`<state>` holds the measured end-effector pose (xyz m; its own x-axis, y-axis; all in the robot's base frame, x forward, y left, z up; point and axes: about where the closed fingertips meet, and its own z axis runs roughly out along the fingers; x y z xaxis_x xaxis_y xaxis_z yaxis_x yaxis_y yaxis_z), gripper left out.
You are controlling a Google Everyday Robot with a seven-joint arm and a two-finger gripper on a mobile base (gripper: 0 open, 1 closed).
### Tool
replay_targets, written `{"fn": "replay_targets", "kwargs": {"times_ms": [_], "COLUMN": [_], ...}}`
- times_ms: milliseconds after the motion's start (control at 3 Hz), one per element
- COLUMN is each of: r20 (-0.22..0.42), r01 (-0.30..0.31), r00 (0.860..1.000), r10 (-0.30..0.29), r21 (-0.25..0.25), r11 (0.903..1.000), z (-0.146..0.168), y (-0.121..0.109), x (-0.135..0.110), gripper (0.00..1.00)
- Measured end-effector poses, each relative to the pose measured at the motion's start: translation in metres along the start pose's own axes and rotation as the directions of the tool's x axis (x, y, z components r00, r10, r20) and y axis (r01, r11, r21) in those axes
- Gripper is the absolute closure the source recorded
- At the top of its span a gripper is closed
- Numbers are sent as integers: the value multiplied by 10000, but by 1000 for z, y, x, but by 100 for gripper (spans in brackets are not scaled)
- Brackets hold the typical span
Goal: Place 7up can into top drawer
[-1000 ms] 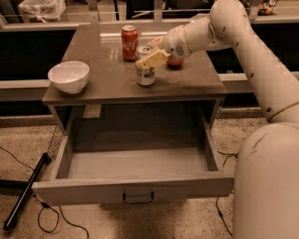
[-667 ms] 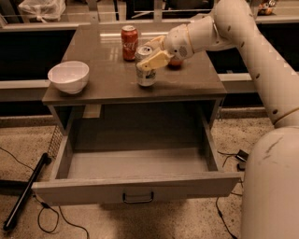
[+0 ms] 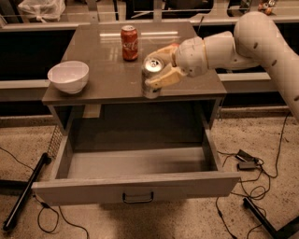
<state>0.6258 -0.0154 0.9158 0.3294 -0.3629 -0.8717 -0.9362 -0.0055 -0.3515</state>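
A speckled floor (image 3: 268, 130) is spreading around a grey-brown table (image 3: 105, 77), with dark shelving running behind it and a pale bag (image 3: 39, 8) being cut off at the upper left. Cables (image 3: 247, 163) are trailing over the floor at the right and lower left, and a black pole (image 3: 23, 198) is lying slantwise at the left.

The arm (image 3: 261, 32) is reaching in from the right, its upper part running out past the picture's edge. The gripper (image 3: 151, 71) is hovering over the table's front edge, its two fingers (image 3: 163, 78) closing round the 7up can (image 3: 153, 65). They are covering much of the can's side, so its markings are hard to make out; only the silver top and a strip of pale body are showing. Whether its base is touching the table cannot be told.

A red cola can (image 3: 129, 43) is standing behind it, apart. A white bowl (image 3: 68, 76) is sitting at the left edge.

Below, the drawer (image 3: 84, 190) is standing pulled out, its handle (image 3: 138, 197) facing front.
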Motion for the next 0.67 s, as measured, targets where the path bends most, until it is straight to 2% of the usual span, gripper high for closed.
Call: {"fn": "replay_targets", "kwargs": {"times_ms": [333, 667], "r20": [-142, -337], "r01": [-114, -162], "r00": [9998, 9993], "r10": [109, 150], "r21": [-371, -368], "r11": [9992, 9992], "z": [13, 13], "y": [38, 71], "x": [28, 40], "gripper": [100, 100]}}
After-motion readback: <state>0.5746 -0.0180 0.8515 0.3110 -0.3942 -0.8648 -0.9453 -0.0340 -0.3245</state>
